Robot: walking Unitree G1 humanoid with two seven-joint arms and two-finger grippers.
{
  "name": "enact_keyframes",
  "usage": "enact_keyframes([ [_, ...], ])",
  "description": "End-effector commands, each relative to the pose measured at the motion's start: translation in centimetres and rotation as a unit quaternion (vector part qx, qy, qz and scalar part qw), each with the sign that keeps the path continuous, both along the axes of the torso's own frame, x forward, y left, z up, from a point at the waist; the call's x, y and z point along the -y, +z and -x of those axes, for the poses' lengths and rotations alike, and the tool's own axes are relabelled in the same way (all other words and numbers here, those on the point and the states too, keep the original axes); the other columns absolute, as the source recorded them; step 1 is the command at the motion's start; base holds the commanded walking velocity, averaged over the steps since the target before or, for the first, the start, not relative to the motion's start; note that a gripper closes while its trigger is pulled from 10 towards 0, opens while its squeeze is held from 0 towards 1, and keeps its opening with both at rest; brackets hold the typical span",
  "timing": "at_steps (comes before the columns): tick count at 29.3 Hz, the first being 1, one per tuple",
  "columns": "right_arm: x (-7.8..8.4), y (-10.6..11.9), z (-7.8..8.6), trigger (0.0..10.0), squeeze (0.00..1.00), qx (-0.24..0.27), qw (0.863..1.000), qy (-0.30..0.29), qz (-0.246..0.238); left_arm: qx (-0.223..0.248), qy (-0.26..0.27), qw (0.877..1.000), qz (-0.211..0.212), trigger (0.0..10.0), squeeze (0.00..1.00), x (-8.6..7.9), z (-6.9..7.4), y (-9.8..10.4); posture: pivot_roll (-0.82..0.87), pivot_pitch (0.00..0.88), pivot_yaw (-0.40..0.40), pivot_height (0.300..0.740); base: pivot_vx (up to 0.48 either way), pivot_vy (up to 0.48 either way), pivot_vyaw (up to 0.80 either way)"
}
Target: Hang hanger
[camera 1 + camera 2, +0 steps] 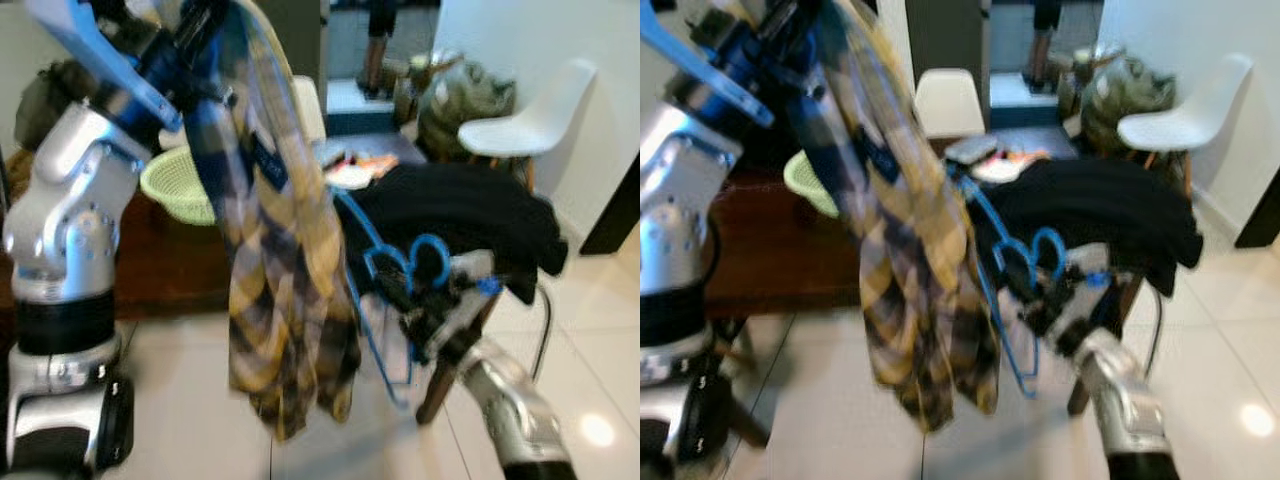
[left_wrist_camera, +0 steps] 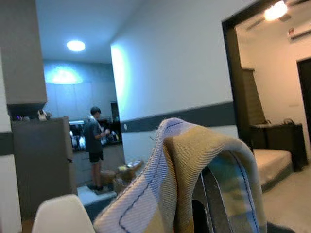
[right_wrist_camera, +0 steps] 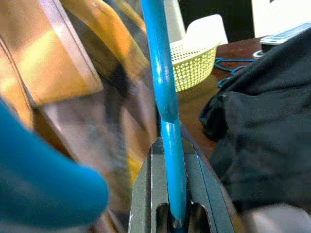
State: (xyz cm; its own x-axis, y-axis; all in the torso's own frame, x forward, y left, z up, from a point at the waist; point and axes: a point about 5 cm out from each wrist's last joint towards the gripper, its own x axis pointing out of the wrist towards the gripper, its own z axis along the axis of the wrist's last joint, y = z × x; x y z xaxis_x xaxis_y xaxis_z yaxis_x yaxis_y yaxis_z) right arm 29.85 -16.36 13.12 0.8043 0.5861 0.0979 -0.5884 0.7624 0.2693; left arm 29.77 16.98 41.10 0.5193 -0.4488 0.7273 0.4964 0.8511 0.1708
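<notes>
Pale floor tiles [image 1: 190,420] run under a dark wooden tabletop [image 1: 170,250] that carries a green mesh basket [image 1: 175,185], with a black garment [image 1: 470,215] heaped on the table to the right and a white chair [image 1: 535,115] beyond it; a person stands far off in the kitchen doorway.

The left tool [image 1: 190,40] is raised high at the near left, and a yellow-and-blue plaid shirt [image 1: 280,260] drapes down from it — held up this way, I judge, so the cloth hangs free of the floor and its opening is reachable. The left wrist view shows the shirt's folded edge lying over the fingers; whether they pinch it closed I cannot tell.

The right tool [image 1: 440,300] sits lower at the right, its jaws clamped narrowly on a rod of the blue wire hanger [image 1: 375,290], as the right wrist view makes plain. The hanger lies between the shirt and the black garment, just beside the shirt's hem. Its long axis tilts steeply, running from upper left by the shirt down to the lower right, with the looped hook end close to the tool — seemingly angled to slide one shoulder into the shirt.
</notes>
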Motion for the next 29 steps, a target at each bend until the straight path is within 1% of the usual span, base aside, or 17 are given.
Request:
enact_keyframes([
  [1,0.3,0.1,0.0,10.0,0.0,-0.001,1.0,-0.005,-0.002,0.043,0.002,0.999,-0.007,10.0,0.0,-0.1,0.9,1.6,-0.1,0.0,0.025,0.74,0.48,0.0,0.0],
  [3,0.3,0.1,-0.1,10.0,0.0,-0.002,1.0,-0.005,-0.003,0.061,0.008,0.998,-0.024,10.0,0.0,-0.2,1.1,2.4,-0.1,0.0,0.022,0.74,0.48,0.0,0.0],
  [5,0.3,0.1,-0.2,10.0,0.0,-0.005,1.0,-0.006,-0.006,0.091,0.04,0.994,-0.04,10.0,0.0,-1.5,1.0,4.4,-0.1,0.0,0.02,0.74,0.48,0.0,0.0],
  [6,0.3,0.1,-0.2,10.0,0.0,-0.005,1.0,-0.006,-0.006,0.091,0.04,0.994,-0.04,10.0,0.0,-1.5,1.0,4.4,-0.1,0.0,0.02,0.74,0.48,0.0,0.0],
  [8,0.2,0.0,-0.2,10.0,0.0,-0.006,1.0,-0.006,-0.008,0.109,0.072,0.991,-0.041,10.0,0.0,-3.1,0.7,6.2,-0.09,0.0,0.018,0.74,0.48,0.0,0.0],
  [11,0.2,0.0,-0.3,10.0,0.0,-0.006,1.0,-0.006,-0.008,0.116,0.082,0.989,-0.043,10.0,0.0,-3.5,0.6,6.8,-0.09,0.0,0.018,0.74,0.48,0.0,0.0],
  [13,0.3,0.1,-0.3,10.0,0.0,-0.006,1.0,-0.008,-0.01,0.127,0.113,0.984,-0.049,10.0,0.0,-4.3,0.3,8.3,-0.08,0.0,0.014,0.74,0.472,0.0,0.0],
  [18,0.3,0.1,-0.4,10.0,0.0,-0.005,1.0,-0.01,-0.012,0.13,0.135,0.981,-0.051,10.0,0.0,-4.9,0.1,9.1,-0.08,0.0,0.013,0.74,0.472,0.0,0.0],
  [19,0.2,0.2,-0.4,10.0,0.0,-0.005,1.0,-0.008,-0.014,0.135,0.171,0.974,-0.057,10.0,0.0,-5.5,0.0,10.3,-0.07,0.0,0.003,0.74,0.465,0.0,0.0],
  [20,0.2,0.2,-0.4,10.0,0.0,-0.005,1.0,-0.008,-0.014,0.135,0.171,0.974,-0.057,10.0,0.0,-5.5,0.0,10.3,-0.07,0.0,0.003,0.74,0.465,0.0,0.0],
  [21,0.0,0.3,-0.6,10.0,0.0,-0.004,1.0,-0.005,-0.015,0.155,0.241,0.957,-0.045,10.0,0.0,-6.6,0.6,13.2,-0.06,0.0,0.006,0.74,0.465,0.0,0.0],
  [22,0.0,0.3,-0.6,10.0,0.0,-0.004,1.0,-0.005,-0.015,0.155,0.241,0.957,-0.045,10.0,0.0,-6.6,0.6,13.2,-0.06,0.0,0.006,0.74,0.465,0.0,0.0],
  [23,-0.1,0.3,-0.6,10.0,0.0,-0.004,1.0,-0.005,-0.016,0.171,0.268,0.947,-0.04,10.0,0.0,-6.8,1.3,14.5,-0.06,0.0,0.008,0.74,0.458,0.0,0.0],
  [24,-0.1,0.3,-0.6,10.0,0.0,-0.004,1.0,-0.005,-0.016,0.171,0.268,0.947,-0.04,10.0,0.0,-6.8,1.3,14.5,-0.06,0.0,0.008,0.74,0.458,0.0,0.0],
  [25,0.0,0.3,-0.6,10.0,0.0,-0.003,1.0,-0.006,-0.016,0.184,0.295,0.937,-0.036,10.0,0.0,-6.9,1.7,15.4,-0.06,0.0,0.009,0.74,0.458,0.0,0.0],
  [28,0.0,0.3,-0.6,10.0,0.0,-0.003,1.0,-0.006,-0.016,0.184,0.295,0.937,-0.036,10.0,0.0,-6.9,1.7,15.4,-0.06,0.0,0.009,0.74,0.458,0.0,0.0],
  [29,0.2,0.4,-0.5,10.0,0.0,-0.002,1.0,-0.009,-0.016,0.185,0.342,0.921,-0.027,10.0,0.0,-7.5,1.7,15.8,-0.06,0.0,0.015,0.74,0.454,0.0,0.0],
])
